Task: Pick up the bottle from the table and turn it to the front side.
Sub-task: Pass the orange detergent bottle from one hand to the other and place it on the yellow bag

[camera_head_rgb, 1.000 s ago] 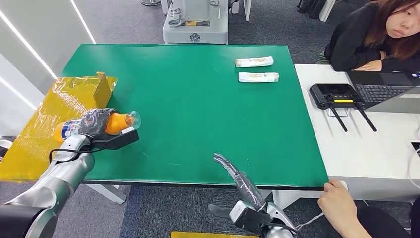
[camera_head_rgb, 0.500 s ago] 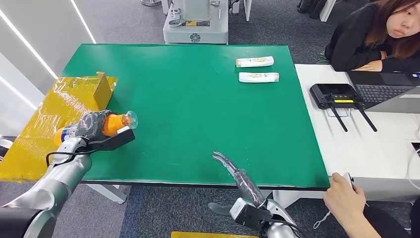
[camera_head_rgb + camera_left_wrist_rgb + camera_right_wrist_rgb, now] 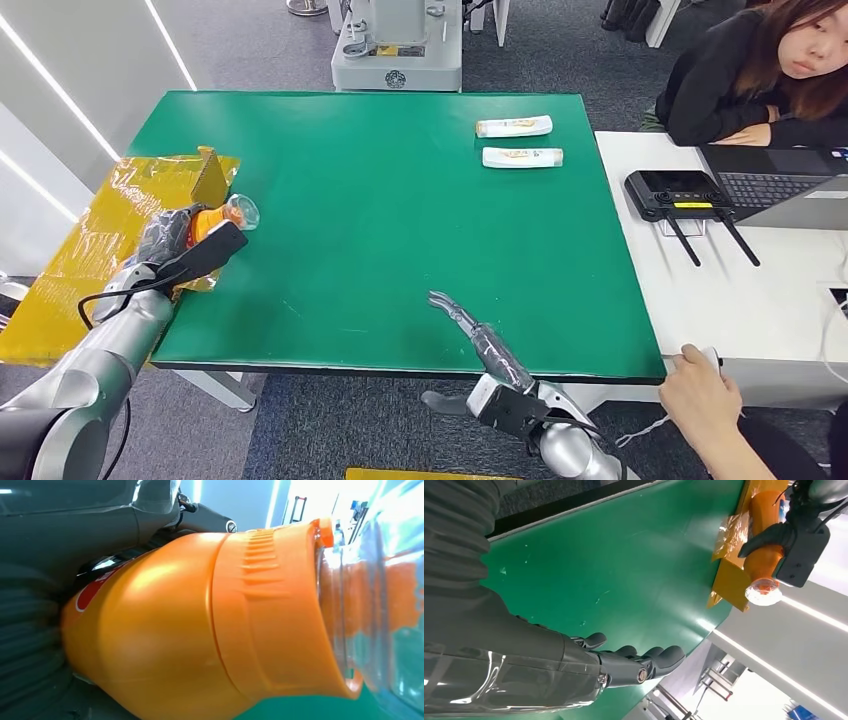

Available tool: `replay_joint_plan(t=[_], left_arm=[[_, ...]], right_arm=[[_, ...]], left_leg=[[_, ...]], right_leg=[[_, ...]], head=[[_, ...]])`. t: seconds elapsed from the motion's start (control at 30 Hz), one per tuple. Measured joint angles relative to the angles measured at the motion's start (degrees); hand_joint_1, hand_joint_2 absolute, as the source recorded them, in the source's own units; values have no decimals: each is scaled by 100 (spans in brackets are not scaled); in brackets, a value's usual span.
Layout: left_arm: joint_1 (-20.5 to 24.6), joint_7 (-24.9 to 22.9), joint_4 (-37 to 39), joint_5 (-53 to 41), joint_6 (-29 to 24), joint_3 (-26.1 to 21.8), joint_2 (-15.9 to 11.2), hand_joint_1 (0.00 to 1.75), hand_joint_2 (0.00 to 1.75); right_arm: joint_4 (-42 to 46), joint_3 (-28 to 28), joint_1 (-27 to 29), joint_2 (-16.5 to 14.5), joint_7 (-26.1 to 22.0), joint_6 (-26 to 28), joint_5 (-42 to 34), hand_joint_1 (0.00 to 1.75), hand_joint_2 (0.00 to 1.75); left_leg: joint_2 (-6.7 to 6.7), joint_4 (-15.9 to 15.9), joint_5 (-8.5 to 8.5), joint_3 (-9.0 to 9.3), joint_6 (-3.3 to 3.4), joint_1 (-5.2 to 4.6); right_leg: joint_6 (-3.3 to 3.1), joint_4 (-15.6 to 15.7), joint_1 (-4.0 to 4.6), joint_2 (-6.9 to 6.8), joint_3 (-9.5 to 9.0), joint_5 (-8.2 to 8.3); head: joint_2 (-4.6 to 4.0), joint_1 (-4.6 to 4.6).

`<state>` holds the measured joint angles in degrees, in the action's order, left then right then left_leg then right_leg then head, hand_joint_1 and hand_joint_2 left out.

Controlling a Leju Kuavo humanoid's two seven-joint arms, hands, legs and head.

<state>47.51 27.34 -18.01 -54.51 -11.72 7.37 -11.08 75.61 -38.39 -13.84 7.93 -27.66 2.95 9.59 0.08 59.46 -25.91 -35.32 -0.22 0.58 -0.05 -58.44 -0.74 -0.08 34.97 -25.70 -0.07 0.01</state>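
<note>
My left hand (image 3: 170, 240) grips an orange bottle (image 3: 208, 222) with a clear cap, lying sideways above the green table's left edge beside a yellow-wrapped box (image 3: 150, 195). In the left wrist view the bottle's orange body (image 3: 200, 625) sits close up, its clear cap (image 3: 390, 605) pointing away from the hand. The right wrist view shows the same bottle (image 3: 766, 555) held by my left hand (image 3: 796, 535) next to the yellow box. My right hand (image 3: 480, 340) hovers at the table's near edge, fingers stretched out and holding nothing (image 3: 624, 662).
Two white tubes (image 3: 515, 126) (image 3: 522, 156) lie at the far right of the green table (image 3: 400, 200). A white desk (image 3: 740, 300) on the right carries a black controller (image 3: 675, 192) and a laptop. One person sits behind it; another person's hand (image 3: 700, 395) rests at its near corner.
My left hand has raised the bottle slightly and turned it, still beside the yellow box. My right hand has barely shifted. The person's hand at the desk corner moved slightly.
</note>
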Motion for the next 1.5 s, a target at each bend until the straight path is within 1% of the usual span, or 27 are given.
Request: replay_joint_plan(t=[0.13, 0.37, 0.57, 1.1, 1.27, 1.4, 1.5], left_arm=[[-51, 35, 0, -122, -252, 1, 29, 175, 175], [-73, 34, 0, -267, -394, 4, 74, 175, 175], [-93, 13, 0, -617, -421, 122, 123, 175, 175], [-100, 1, 0, -720, -455, 216, 164, 175, 175], [-233, 15, 0, -1180, -756, 472, 164, 175, 175], [-396, 164, 0, -1269, -1007, 678, 163, 175, 175], [-522, 195, -1, -1288, -1075, 785, 161, 175, 175]], right_arm=[[-150, -80, -123, 89, -74, 39, -162, 0, 175], [-263, -158, -183, 174, -125, 92, -258, 0, 175], [-316, -232, -222, 270, -155, 183, -400, 0, 175], [-353, -327, -254, 343, -165, 198, -433, 0, 175], [-365, -359, -282, 402, -163, 318, -606, 0, 175], [-358, -410, -245, 493, -174, 434, -708, 0, 175], [-338, -439, -157, 520, -180, 501, -711, 0, 175]], left_leg=[[-2, 0, 0, -1, 0, 0], [-3, 0, 0, -1, 0, 0], [-3, 0, 0, -2, 0, 0], [-2, 0, 0, -2, 0, 1], [0, 0, -1, -2, 0, 0], [-1, 0, -4, -3, -2, 0], [-1, -2, -8, -3, -5, 0]], right_leg=[[0, 0, 0, -2, 0, 0], [-1, 1, 0, -3, 0, -1], [-2, 1, 1, -3, 0, -1], [-2, 1, 1, -1, 1, -1], [-2, 2, 1, 1, 2, -2], [-2, 3, 0, 1, 3, -2], [-5, 3, 0, 1, 2, -5]], head=[[0, 1], [0, 1], [0, 1], [0, 1], [0, 0], [0, 1], [0, 2]])
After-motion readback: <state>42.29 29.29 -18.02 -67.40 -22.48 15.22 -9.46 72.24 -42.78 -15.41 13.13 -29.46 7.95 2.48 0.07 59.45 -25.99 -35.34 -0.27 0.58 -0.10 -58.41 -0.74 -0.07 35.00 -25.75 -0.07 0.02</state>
